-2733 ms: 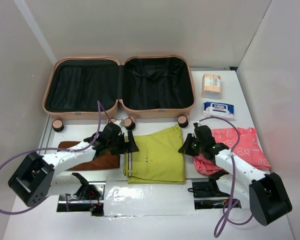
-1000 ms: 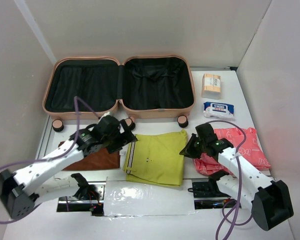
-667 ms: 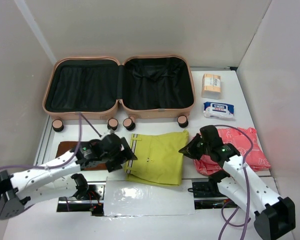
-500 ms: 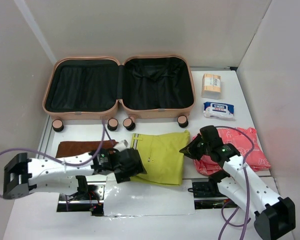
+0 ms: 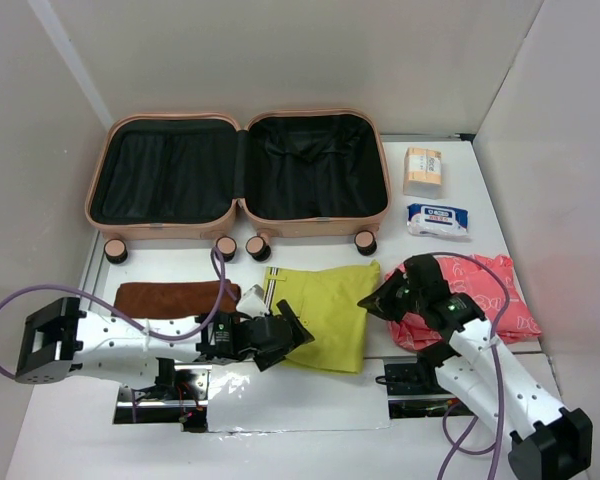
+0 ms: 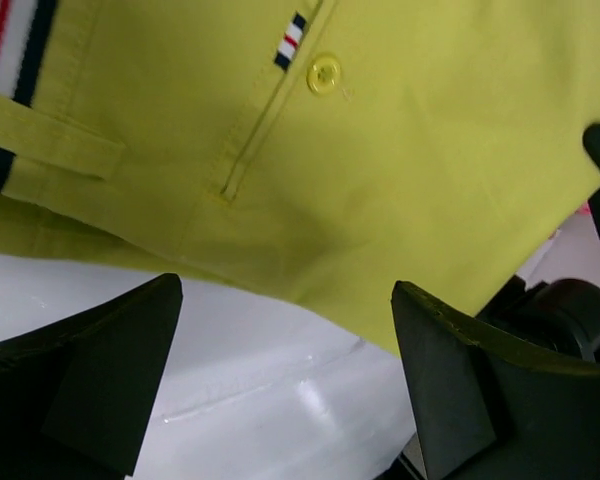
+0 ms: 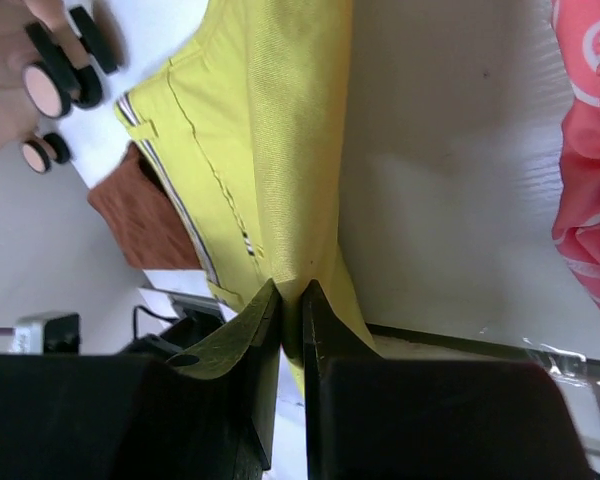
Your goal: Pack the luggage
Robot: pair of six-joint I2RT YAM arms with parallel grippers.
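Observation:
The peach-pink luggage (image 5: 238,215) lies open at the back, its black-lined halves empty. Folded yellow-green shorts (image 5: 330,310) lie in front of it, also filling the left wrist view (image 6: 380,150). My right gripper (image 5: 372,300) is shut on the shorts' right edge, the cloth pinched between its fingers (image 7: 292,320). My left gripper (image 5: 292,340) is open at the shorts' near-left edge, low over the white table, holding nothing (image 6: 280,340).
A brown folded cloth (image 5: 175,297) lies left of the shorts. A pink patterned garment (image 5: 475,295) lies to the right. A tan box (image 5: 422,171) and a wipes pack (image 5: 437,219) sit at the back right. The luggage wheels (image 7: 55,85) show in the right wrist view.
My left arm has swung down and right, from the shorts' top-left corner to their near-left edge. The shorts have shifted and rumpled slightly. My right gripper has stayed shut on the right edge.

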